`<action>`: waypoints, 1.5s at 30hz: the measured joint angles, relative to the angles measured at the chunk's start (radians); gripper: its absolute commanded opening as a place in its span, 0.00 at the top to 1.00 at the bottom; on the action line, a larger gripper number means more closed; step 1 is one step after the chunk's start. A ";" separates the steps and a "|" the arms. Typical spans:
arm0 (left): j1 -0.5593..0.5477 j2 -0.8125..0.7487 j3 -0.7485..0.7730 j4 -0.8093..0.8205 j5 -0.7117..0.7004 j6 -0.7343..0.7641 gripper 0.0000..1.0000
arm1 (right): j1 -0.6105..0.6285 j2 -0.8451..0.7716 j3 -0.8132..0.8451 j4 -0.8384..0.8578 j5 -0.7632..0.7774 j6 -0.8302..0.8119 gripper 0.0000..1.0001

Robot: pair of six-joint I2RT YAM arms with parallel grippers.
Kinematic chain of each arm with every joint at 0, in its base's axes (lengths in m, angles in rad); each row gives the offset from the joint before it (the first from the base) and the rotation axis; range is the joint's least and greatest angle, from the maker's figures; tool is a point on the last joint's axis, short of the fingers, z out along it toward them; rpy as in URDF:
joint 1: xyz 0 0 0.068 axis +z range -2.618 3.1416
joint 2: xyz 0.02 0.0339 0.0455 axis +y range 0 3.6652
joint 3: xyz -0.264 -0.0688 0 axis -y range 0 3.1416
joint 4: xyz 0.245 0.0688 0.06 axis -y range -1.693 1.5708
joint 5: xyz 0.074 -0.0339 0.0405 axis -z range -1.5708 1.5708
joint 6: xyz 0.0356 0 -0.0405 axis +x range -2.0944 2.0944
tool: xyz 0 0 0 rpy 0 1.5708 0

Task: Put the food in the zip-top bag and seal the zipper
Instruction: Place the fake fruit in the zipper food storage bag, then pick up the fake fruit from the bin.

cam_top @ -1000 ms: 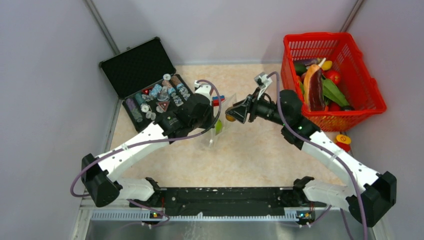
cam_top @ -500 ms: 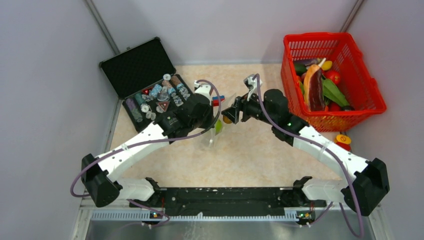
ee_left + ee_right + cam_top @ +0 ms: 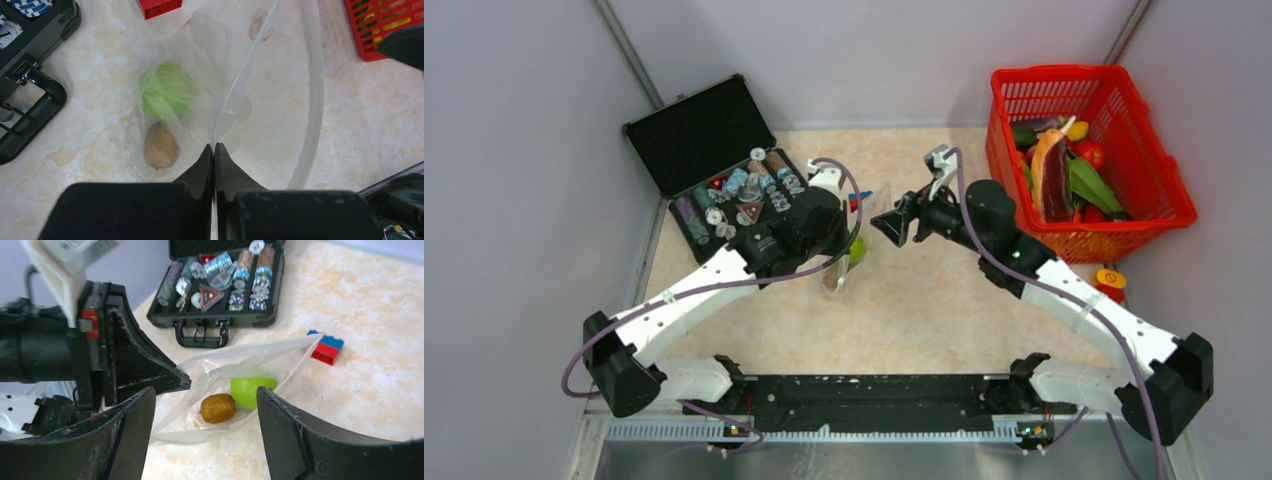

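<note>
Brown food (image 3: 217,408) now in zip-top bag (image 3: 250,352); right pincer (image 3: 205,390) wide, empty; left pincer (image 3: 214,147) tight on its rim.

left gripper (image 3: 214,148) pinched shut on bag (image 3: 235,75) rim; right gripper (image 3: 204,397) jaws wide apart, arm reaching in toward left.

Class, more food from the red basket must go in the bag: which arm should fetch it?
Right. The right fingers stand open and empty, and the red basket lies on that side. The left fingers are shut on the zip-top bag rim, holding its mouth open; releasing would probably collapse it.
</note>
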 measured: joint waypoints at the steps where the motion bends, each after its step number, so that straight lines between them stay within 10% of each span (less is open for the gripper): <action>1: 0.000 -0.005 0.000 -0.001 -0.005 -0.002 1.00 | 0.000 -0.024 -0.002 0.000 0.010 0.001 0.28; 13: 0.001 -0.020 0.000 -0.002 -0.012 -0.023 1.00 | 0.000 -0.299 -0.072 -0.020 0.256 0.043 0.27; 31: 0.001 -0.045 -0.020 -0.042 -0.053 -0.028 1.00 | 0.000 -0.331 0.158 -0.647 0.507 0.166 0.27; 45: 0.003 -0.080 -0.068 -0.036 -0.061 -0.013 1.00 | 0.000 -0.370 0.215 -0.785 0.549 0.148 0.27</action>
